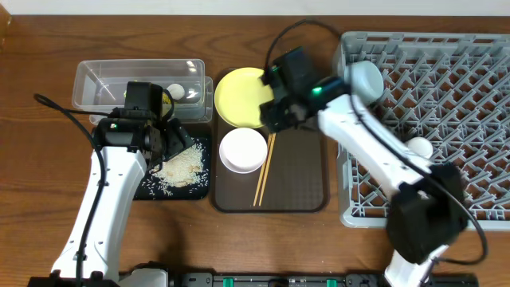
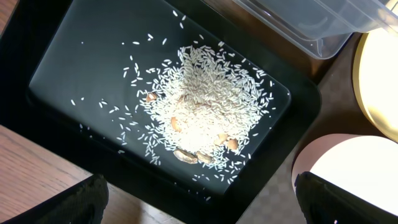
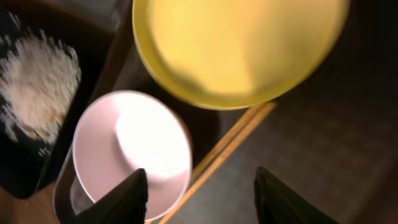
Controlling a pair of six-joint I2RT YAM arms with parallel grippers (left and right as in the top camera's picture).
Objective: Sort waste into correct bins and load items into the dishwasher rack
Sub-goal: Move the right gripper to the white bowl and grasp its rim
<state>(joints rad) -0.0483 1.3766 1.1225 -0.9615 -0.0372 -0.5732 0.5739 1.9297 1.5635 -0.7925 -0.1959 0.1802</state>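
**A:** Taking the brown tray (image 1: 303, 187) as the mark, where is everything?

**B:** The yellow plate (image 1: 239, 96) sits at its far left corner. The white bowl (image 1: 242, 150) is on its left side, just in front of the plate. The chopsticks (image 1: 264, 171) lie on it just right of that bowl.

**A:** And the rice?

**B:** The rice (image 2: 205, 106) is heaped in the black tray (image 2: 74, 56), just left of the brown tray. The clear tub (image 1: 103, 80) lies behind the black tray. The rack (image 1: 446, 88), on the brown tray's right, holds the blue bowl (image 1: 366, 77) and white cup (image 1: 420, 147).

**A:** The grippers?

**B:** The left gripper (image 2: 199, 202) hangs over the rice, spread wide and holding nothing. The right gripper (image 3: 199, 199) is above the brown tray's far left part, fingers well apart and empty.
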